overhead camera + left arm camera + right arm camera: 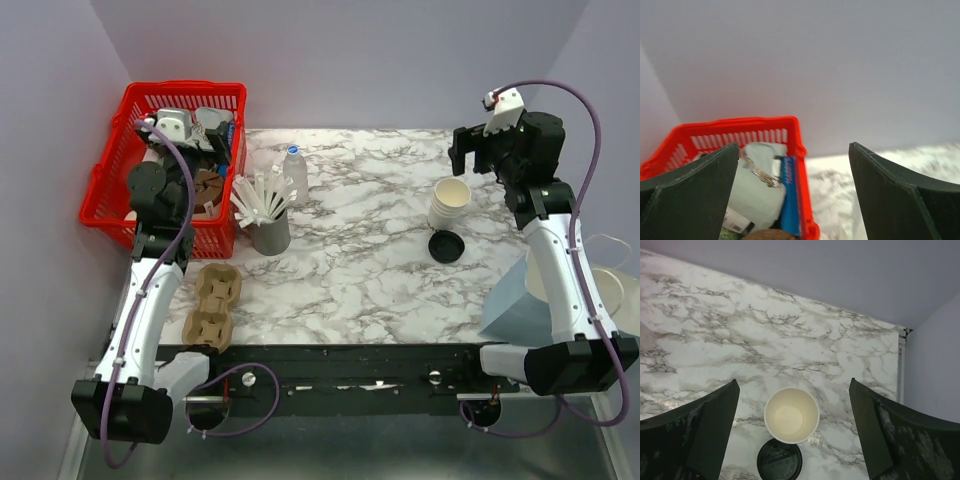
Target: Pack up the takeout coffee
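A tapered cream-white paper cup (791, 415) stands upright and uncovered, its inside bare. It sits straight below the right gripper (793, 381), in line with the gap between the two dark fingers (715, 435). These are spread wide apart, hold nothing and hang well above the cup's rim. From the top view the cup (450, 203) looks like the top of a short stack. A round black plastic lid (779, 461) lies flat just beside it, on the side toward this arm's wrist. Both rest on the white-and-grey marble-patterned table (360, 290). Far off to this gripper's left are a grey cup of white straws (270, 232) and a clear plastic water bottle (294, 168). One brown cardboard two-cup carrier lies at the table's near edge. The left gripper (793, 145) is also fully spread and empty. It hangs over a red plastic lattice basket (740, 122), where a white packet (752, 190) and a blue box (790, 200) are seen through the gap between its fingers.
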